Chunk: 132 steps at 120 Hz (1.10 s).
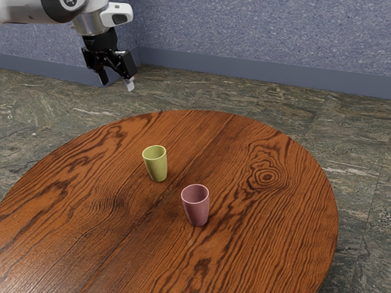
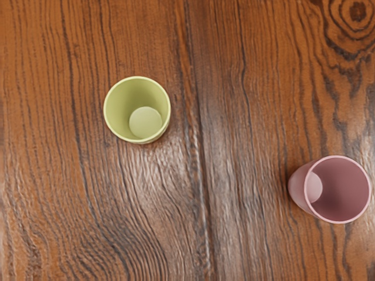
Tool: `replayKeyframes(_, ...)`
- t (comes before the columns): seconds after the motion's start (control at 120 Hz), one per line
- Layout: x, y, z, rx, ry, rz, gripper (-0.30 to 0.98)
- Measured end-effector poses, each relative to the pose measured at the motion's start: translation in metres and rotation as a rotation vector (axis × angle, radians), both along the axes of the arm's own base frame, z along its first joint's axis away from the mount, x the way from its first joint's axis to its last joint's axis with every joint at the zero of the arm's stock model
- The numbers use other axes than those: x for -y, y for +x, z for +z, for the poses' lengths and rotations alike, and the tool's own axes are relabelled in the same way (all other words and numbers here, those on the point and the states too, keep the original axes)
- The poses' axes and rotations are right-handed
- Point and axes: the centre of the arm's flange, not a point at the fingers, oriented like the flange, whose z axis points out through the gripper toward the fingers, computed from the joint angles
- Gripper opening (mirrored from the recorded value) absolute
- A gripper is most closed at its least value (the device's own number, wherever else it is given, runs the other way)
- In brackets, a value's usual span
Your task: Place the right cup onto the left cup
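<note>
The pink, smooth, tapered cup, i.e. the right one of the pair, stood upright on the round, brown, wood-grain table, toward the exterior view's right & nearer that camera than its mate. The yellow-green, smooth, tapered cup stood upright too, at the exterior view's left of the pink one, farther back & nearer the arm. Both mouths faced up; cups were apart, w/ a dark, straight wood seam running b/w them. Wrist view showed right into both, w/ the pale round bottom of each visible. Black two-finger gripper was up at the exterior view's upper left, well apart from both cups, fingers wide w/ a gap b/w them, on the end of the white-and-grey arm. As for obstacles: in the exterior view the green cup stood b/w gripper & pink cup, approx. in line. Surroundings: dark ringed wood knot on the tabletop past the pink cup, toward the exterior view's right; grey-green, stone-look floor beyond the table edge; then a blue-grey baseboard & speckled blue-grey wall at the far side.
</note>
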Motion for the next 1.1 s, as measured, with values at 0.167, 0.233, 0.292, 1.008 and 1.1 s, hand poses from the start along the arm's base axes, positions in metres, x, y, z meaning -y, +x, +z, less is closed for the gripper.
replayKeyframes(0.167, 0.001, 0.000, 0.000, -0.001, 0.000, 0.000, 0.69)
replayKeyframes(0.233, 0.001, 0.000, 0.000, -0.001, -0.001, 0.000, 0.69)
replayKeyframes(0.292, 0.001, 0.000, -0.004, -0.009, -0.002, 0.000, 0.69)
replayKeyframes(1.008, 0.091, 0.012, -0.188, -0.151, -0.051, -0.085, 0.69)
replayKeyframes(1.1, 0.095, 0.020, -0.209, -0.160, -0.050, -0.076, 0.69)
